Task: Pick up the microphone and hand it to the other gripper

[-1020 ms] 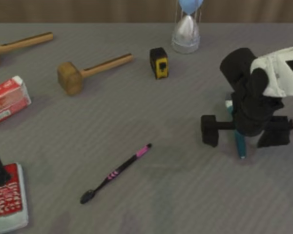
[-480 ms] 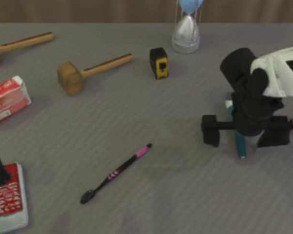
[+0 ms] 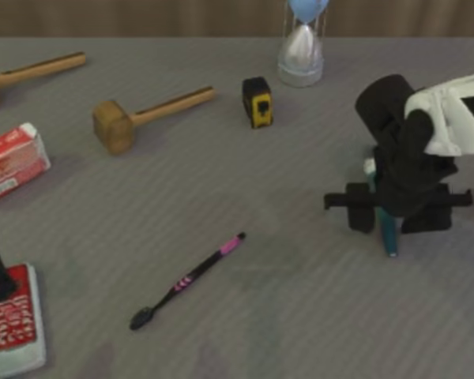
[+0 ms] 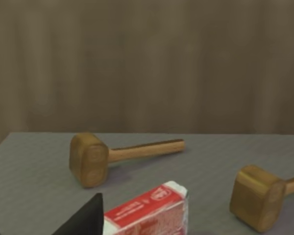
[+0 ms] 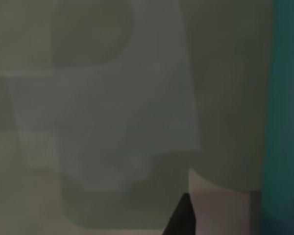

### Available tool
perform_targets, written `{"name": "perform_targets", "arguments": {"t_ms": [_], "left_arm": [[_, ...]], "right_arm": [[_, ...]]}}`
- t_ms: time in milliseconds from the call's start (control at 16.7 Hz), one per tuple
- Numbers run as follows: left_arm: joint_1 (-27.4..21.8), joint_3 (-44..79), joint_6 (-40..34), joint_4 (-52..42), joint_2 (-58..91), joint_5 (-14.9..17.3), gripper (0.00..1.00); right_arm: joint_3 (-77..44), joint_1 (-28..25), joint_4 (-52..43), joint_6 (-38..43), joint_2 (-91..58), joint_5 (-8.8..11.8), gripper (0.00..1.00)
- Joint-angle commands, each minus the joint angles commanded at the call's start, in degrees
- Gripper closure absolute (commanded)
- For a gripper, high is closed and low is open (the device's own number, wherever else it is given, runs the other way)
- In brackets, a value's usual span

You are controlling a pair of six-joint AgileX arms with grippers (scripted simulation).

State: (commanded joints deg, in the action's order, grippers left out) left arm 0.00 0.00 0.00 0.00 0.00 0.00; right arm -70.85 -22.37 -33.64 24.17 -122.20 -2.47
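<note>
While the right hand (image 3: 389,210) straddles the microphone (image 3: 389,235), fingers apart, near the table's (image 3: 300,316) right edge.

Setting: rendered tabletop test scene; grey table (image 3: 300,316); brown curtain backdrop (image 4: 147,63); assorted props: mallets (image 3: 114,125), hourglass (image 3: 301,47), toothbrush (image 3: 186,282).

White-cased AgileX arm ending in a matte black two-finger gripper

The right arm's glossy white moulded casing (image 3: 458,118) has rounded edges and a dark recess along its side, and joins a bulky rounded black wrist housing (image 3: 383,106). Below it the black right gripper (image 3: 396,209) carries a thin black crossbar with two blocky black fingers (image 3: 360,207). Of the left gripper, only a dark pointed wedge fingertip (image 4: 85,219) shows, plain and unmarked.
</note>
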Motion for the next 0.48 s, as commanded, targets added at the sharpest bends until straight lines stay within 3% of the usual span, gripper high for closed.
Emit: {"name": "perform_targets", "arguments": {"t_ms": [360, 480], "left_arm": [[0.0, 0.0, 0.0, 0.0, 0.0, 0.0, 0.00], [0.0, 0.0, 0.0, 0.0, 0.0, 0.0, 0.00]], "right_arm": [[0.0, 0.0, 0.0, 0.0, 0.0, 0.0, 1.00], [-1.3, -0.1, -1.6, -0.8, 3.5, -1.2, 1.00]]}}
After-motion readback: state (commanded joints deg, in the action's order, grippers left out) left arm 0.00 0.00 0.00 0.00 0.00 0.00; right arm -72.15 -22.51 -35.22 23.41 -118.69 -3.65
